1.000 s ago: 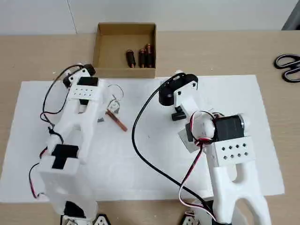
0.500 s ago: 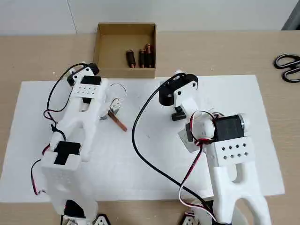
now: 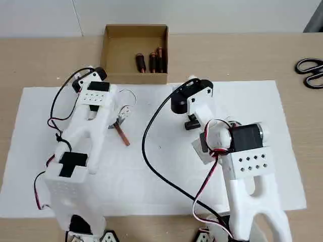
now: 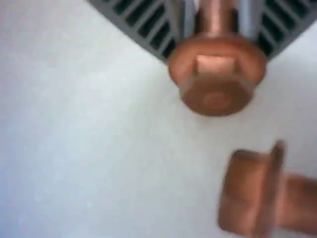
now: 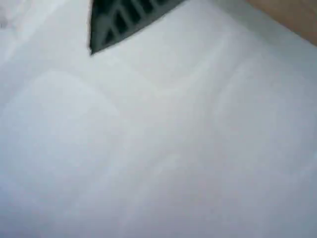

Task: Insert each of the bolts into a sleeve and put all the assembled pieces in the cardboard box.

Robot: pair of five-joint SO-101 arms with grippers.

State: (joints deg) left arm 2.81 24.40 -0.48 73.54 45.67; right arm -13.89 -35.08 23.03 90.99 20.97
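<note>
My left gripper [image 3: 120,121] is low over the white paper and shut on a copper bolt [image 3: 121,135], which slants from it toward the table's front. In the left wrist view the grey ribbed fingers [image 4: 143,25] clamp the bolt's shank, with its hexagonal head [image 4: 216,74] just past my left gripper [image 4: 215,47]. A second copper flanged piece [image 4: 257,196] lies on the paper close by. The cardboard box [image 3: 112,50] stands at the back with assembled copper-and-black pieces [image 3: 153,61] in it. My right gripper [image 3: 187,91] hangs over the paper's far middle, and its grey ribbed tip [image 5: 124,20] is above bare paper.
The white paper sheet [image 3: 161,171] covers most of the wooden table. Black scissors [image 3: 310,70] lie at the far right edge. A black cable [image 3: 151,161] loops across the paper between the arms.
My left arm shifted slightly right and took hold of the bolt, whose free end swung left and toward the front. The right arm has not moved.
</note>
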